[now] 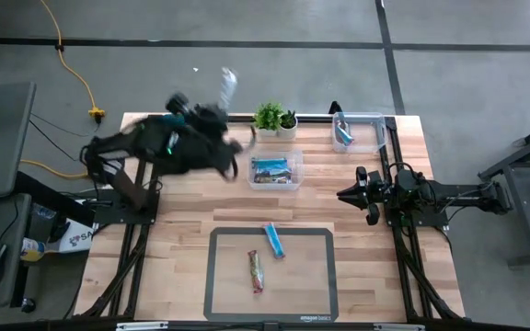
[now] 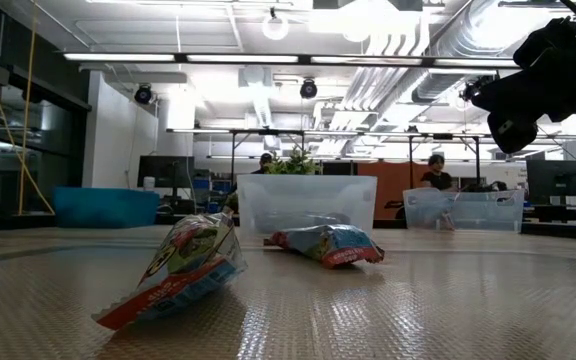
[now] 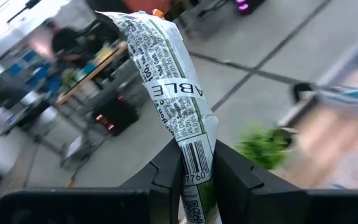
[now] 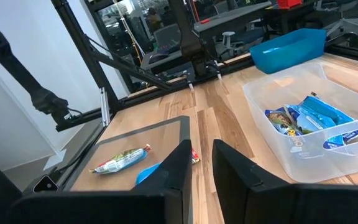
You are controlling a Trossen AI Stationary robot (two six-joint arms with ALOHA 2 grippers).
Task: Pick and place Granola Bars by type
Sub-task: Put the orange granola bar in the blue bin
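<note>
One bar (image 3: 178,99) is clamped in the left gripper (image 1: 217,115), held high over the back-left edge of the surface (image 1: 182,211). It should be carried to the bin (image 1: 276,171) that holds its own kind and let go low, so it drops inside. The arm is blurred from moving — the bar's type is hard to read. Two more bars (image 1: 274,240) lie on the mat (image 1: 224,276). The right gripper (image 1: 362,194) waits at the right side, fingers nearly together, holding nothing.
</note>
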